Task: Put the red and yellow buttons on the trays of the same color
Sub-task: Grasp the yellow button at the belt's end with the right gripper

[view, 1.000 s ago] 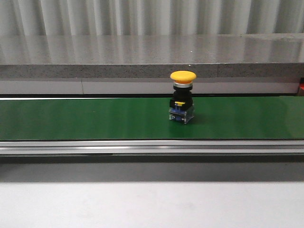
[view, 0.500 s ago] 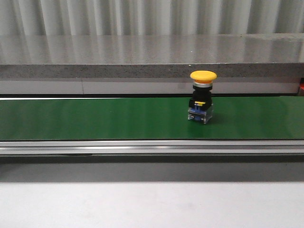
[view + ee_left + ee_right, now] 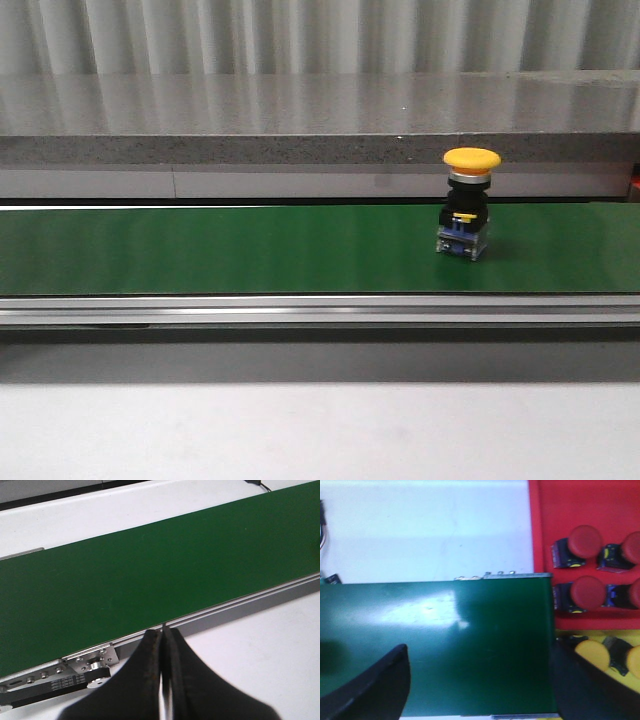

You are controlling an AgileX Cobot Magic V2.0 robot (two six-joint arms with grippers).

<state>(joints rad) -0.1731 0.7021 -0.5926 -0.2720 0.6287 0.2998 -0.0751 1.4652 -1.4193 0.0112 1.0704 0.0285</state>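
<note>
Button (image 3: 467,205), yellow-capped, is seen upright on the green belt (image 3: 220,250), toward its right end. It is judged light and rigid but top-heavy, its smooth domed cap likely slippery; a hold on the squarer black body below the cap would be surer. The left gripper (image 3: 163,672) is closed on nothing above the belt's edge. The right gripper (image 3: 480,680) is spread wide over the belt's end, beside the red tray (image 3: 545,530) and yellow tray (image 3: 592,692), both loaded with buttons.

Yellow button (image 3: 471,203) displaced rightward along the green conveyor belt (image 3: 220,250) in the front view: from near centre one second earlier, through an intermediate position, to well right of centre now, upright throughout
</note>
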